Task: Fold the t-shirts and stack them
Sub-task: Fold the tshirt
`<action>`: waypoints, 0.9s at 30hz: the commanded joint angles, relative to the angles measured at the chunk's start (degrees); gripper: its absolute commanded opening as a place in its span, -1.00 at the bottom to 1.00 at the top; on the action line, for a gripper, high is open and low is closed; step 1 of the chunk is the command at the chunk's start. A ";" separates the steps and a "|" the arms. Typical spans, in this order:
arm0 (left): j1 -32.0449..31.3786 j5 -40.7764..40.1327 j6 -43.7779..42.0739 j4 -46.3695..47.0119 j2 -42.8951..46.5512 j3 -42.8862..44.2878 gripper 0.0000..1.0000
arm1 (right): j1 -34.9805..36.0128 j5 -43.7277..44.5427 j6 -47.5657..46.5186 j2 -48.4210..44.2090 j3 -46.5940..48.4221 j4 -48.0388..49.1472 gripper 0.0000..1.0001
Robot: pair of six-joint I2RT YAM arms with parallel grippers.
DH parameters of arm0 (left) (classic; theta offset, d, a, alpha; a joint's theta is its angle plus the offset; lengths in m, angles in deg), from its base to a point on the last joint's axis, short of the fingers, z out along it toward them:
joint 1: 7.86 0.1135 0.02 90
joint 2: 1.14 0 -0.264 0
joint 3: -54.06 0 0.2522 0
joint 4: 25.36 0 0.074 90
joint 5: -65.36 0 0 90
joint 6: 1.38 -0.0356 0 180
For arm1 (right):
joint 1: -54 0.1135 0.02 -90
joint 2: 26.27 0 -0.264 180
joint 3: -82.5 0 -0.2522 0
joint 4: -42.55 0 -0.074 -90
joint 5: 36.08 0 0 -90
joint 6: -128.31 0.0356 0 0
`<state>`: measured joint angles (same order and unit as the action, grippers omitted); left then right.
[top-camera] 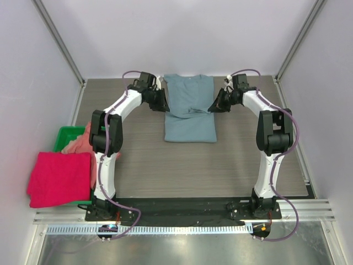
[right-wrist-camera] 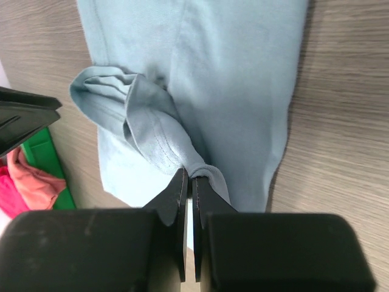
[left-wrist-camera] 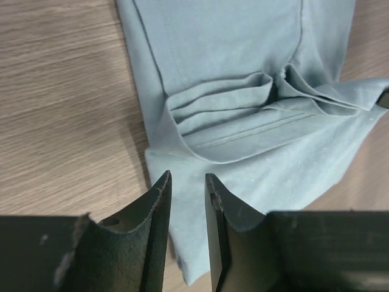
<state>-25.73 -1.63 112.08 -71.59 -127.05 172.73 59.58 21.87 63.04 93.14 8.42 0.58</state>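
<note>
Right wrist: right hand (right-wrist-camera: 189,177) clamped on bunched edge of blue shirt (right-wrist-camera: 237,79), likely folding it across; left hand (left-wrist-camera: 187,179) narrowly parted, empty, at opposite edge.

Soft matt cloth t-shirt (top-camera: 190,118) on matt wood-grain table (top-camera: 165,165)

Cut off beyond the left pincer (left-wrist-camera: 187,181) by the wrist view's top and right edges: dusty slate-blue soft cloth t-shirt (left-wrist-camera: 243,67); near hem lost behind the dark fingers (left-wrist-camera: 155,225). At the right pincer (right-wrist-camera: 188,182), pinched fold swallowed between the closed tips. Far off to that pincer's left, sliced by the frame edge: green plastic bin (right-wrist-camera: 47,159), crumpled salmon-pink cloth shirt (right-wrist-camera: 33,181), and a bright crimson-pink scrap (right-wrist-camera: 9,204), probably a third shirt.
</note>
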 commanded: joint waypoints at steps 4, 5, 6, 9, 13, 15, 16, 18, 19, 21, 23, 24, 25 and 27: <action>0.20 -3.40 -2.28 1.79 1.89 1.36 -0.39 | -2.59 4.63 -2.32 -1.38 0.92 2.98 -0.90; 0.20 -3.49 -2.37 1.79 2.42 0.92 -0.38 | -2.86 4.98 -2.32 -1.38 1.00 3.16 -0.89; 0.20 -3.41 -2.63 1.71 3.29 0.40 -0.38 | -3.03 4.98 -2.41 -1.03 1.18 3.24 -0.86; 0.20 -3.75 -2.63 1.10 5.31 -1.45 -0.38 | -3.12 5.07 -2.15 -0.50 1.62 3.33 -0.12; 0.29 -3.50 -0.09 -1.89 10.76 -6.27 -0.28 | -4.87 5.95 -0.39 -6.09 1.10 3.07 0.13; 0.29 -2.44 2.89 -2.07 14.01 -12.77 0.10 | -5.40 4.72 -1.00 -9.01 -0.39 1.59 0.17; 0.29 -0.70 6.65 -1.46 16.72 -15.23 0.18 | -6.71 4.37 -1.44 -9.89 -1.45 0.62 0.18; 0.29 2.38 10.80 1.16 18.41 -23.05 0.27 | -7.69 1.48 -1.88 -11.57 -6.27 -1.75 0.18; 0.29 5.27 15.34 2.22 19.55 -25.77 0.28 | -8.13 0.34 -1.36 -11.75 -10.73 -1.94 0.18; 0.29 8.62 19.41 7.56 20.08 -32.46 0.29 | -8.48 -1.69 -0.21 -12.36 -15.15 -1.59 0.18; 0.20 12.22 25.04 11.01 20.00 -35.28 0.28 | -8.57 -2.05 -0.38 -13.15 -20.16 -1.24 0.18; 0.20 12.76 26.36 13.11 19.74 -36.86 0.28 | -8.66 -3.18 -0.56 -13.33 -21.40 -1.06 0.18; -0.23 13.03 26.72 13.31 19.04 -36.79 0.28 | -8.83 -3.63 -0.56 -13.42 -23.32 -0.97 0.18; -0.68 12.59 26.37 13.13 18.07 -36.09 0.27 | -9.19 -4.42 -0.65 -13.60 -24.83 -0.97 0.19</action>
<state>-25.95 6.65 133.39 -64.92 -108.73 135.68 50.36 21.14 62.28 80.64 -14.23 0.17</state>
